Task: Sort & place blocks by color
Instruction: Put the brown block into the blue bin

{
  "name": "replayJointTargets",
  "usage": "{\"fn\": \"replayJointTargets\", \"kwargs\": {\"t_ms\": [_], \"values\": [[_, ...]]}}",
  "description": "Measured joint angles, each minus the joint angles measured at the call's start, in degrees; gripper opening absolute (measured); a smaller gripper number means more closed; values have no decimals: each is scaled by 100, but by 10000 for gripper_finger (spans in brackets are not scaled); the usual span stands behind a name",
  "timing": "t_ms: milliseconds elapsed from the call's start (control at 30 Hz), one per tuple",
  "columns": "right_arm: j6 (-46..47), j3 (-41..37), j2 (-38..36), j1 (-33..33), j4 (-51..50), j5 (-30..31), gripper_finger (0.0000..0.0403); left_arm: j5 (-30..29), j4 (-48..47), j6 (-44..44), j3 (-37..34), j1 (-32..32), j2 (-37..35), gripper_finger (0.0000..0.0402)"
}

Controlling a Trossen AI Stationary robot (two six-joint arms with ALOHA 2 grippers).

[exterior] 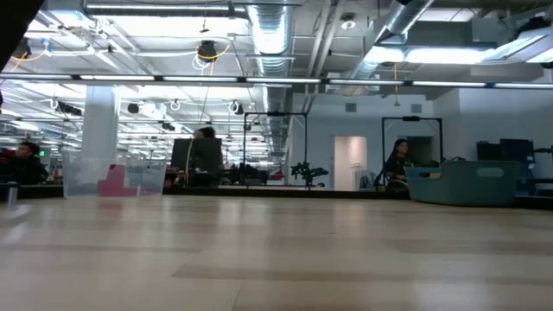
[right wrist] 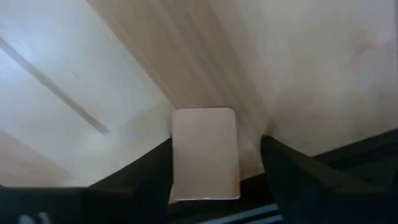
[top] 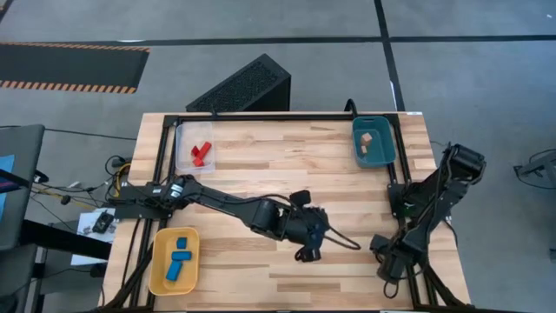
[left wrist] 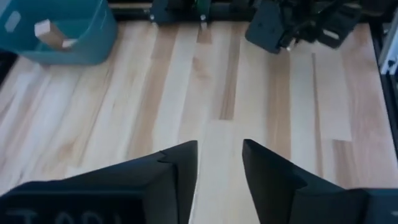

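From above, going left to right, the yellow tray (top: 174,261) holds the blue blocks (top: 181,257), the clear tray (top: 196,144) the red blocks (top: 202,154), and the teal tray (top: 373,143) a pale wooden block (top: 366,142); the level view shows only the clear and teal trays. The left gripper (top: 311,252) hovers mid-table, and its wrist view shows its fingers (left wrist: 180,165) apart over bare table (left wrist: 186,93). The right gripper (top: 382,252) rests at the table's right edge, fingers apart; no writing can be read.
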Motion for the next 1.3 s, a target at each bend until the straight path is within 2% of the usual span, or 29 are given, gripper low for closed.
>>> {"fn": "replayJointTargets", "kwargs": {"t_ms": [133, 233, 267, 433, 533, 600, 733, 900, 1100, 1300], "values": [[-342, 51, 20, -281, -226, -208, 196, -91, -258, -346, -7, -202, -201, 100], [-438, 54, 14, -508, -216, -266, 133, -596, -458, -352, -4, -427, -534, 86], [-486, 54, 14, -590, -164, -266, 124, -821, -597, -354, 0, -497, -632, 81], [-509, 61, -44, -1025, 321, -156, 124, -1493, -1439, -597, 4, -738, -885, 65], [-504, 308, -103, -1291, 455, 254, 124, -1607, -1891, -784, -10, -856, -892, 58], [-538, 548, -150, -1443, 445, 603, 124, -1501, -1786, -762, -222, -946, -902, 52], [-839, 1056, -144, -1707, 410, 1135, 124, -1071, -1014, -290, -893, -1089, -940, 33], [-1601, 1531, -146, -2142, -166, 1694, 124, -147, 660, 104, -2300, -801, -1401, 5], [-3002, 1816, -298, -3000, -1074, 1938, 127, 776, 2871, 0, -4498, -122, -2511, 6], [-4638, 1820, -1070, -4311, -1317, 2381, 126, 1164, 4847, -367, -6485, 556, -3644, 1]]}}
